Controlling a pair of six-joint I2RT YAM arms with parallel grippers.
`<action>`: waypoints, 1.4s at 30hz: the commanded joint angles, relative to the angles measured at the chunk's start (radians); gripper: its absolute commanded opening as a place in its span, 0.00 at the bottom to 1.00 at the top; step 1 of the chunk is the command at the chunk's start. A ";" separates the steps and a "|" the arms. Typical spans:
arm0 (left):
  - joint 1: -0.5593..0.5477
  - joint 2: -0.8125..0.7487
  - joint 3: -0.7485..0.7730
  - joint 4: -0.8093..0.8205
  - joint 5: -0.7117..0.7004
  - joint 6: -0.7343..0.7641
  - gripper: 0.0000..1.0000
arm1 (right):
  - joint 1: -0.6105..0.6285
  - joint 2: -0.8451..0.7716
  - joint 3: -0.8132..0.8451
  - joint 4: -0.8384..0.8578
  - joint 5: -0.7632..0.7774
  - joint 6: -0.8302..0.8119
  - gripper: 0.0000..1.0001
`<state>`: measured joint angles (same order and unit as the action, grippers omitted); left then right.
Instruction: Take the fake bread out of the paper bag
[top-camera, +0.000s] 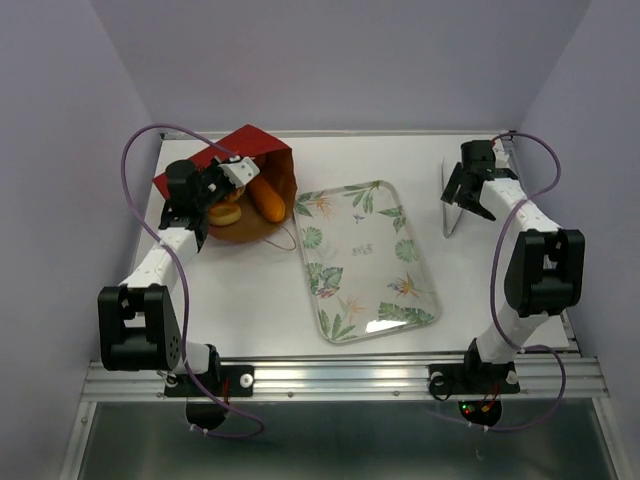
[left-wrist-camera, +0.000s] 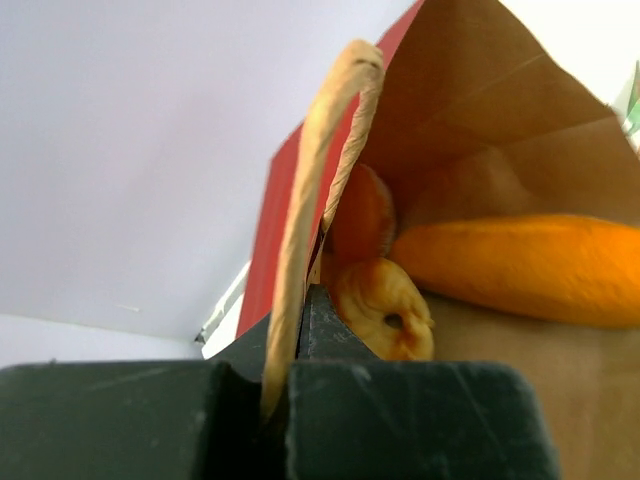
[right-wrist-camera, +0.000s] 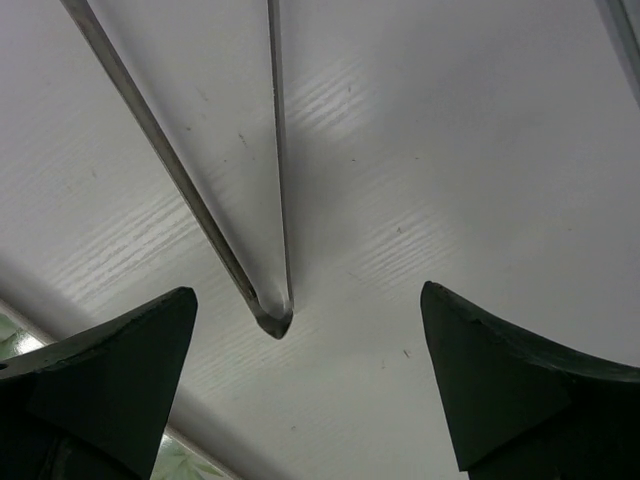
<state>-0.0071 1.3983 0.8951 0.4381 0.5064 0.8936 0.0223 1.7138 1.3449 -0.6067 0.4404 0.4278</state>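
Your left fingers (left-wrist-camera: 420, 420) are clamped on the bag's twine handle (left-wrist-camera: 310, 190), which runs down into the slit between them. Just past the tips sits a knotted bun (left-wrist-camera: 385, 305) with another orange piece (left-wrist-camera: 362, 215) behind it, and the loaf (left-wrist-camera: 520, 265) lies to their right, all on the kraft inside of the bag (left-wrist-camera: 480, 120). So the bread is in the bag, at its mouth, none out on the table. Your right fingers (right-wrist-camera: 110, 380) are wide apart, holding nothing, over bare white table (right-wrist-camera: 450, 150), and the closed end of thin metal tongs points at the gap between them. From the top view, the leaf tray (top-camera: 312, 290) is mid-table and nearest. The bag lies on its side behind it at far left, mouth toward the tray and red side up. The left gripper (top-camera: 213, 195) is at that mouth. The right gripper (top-camera: 468, 195) hangs far right above the tongs.
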 joint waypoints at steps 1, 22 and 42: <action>-0.024 -0.041 -0.021 0.136 -0.015 -0.032 0.00 | -0.024 0.055 0.011 0.074 -0.120 0.011 1.00; -0.024 -0.064 -0.051 0.146 -0.032 -0.004 0.00 | -0.071 0.400 0.166 0.211 -0.200 -0.069 1.00; -0.024 -0.067 -0.044 0.145 -0.042 -0.008 0.00 | -0.071 0.390 0.119 0.366 -0.213 -0.202 0.36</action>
<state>-0.0315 1.3830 0.8429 0.4976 0.4698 0.8845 -0.0334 2.1208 1.5040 -0.2653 0.2371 0.2531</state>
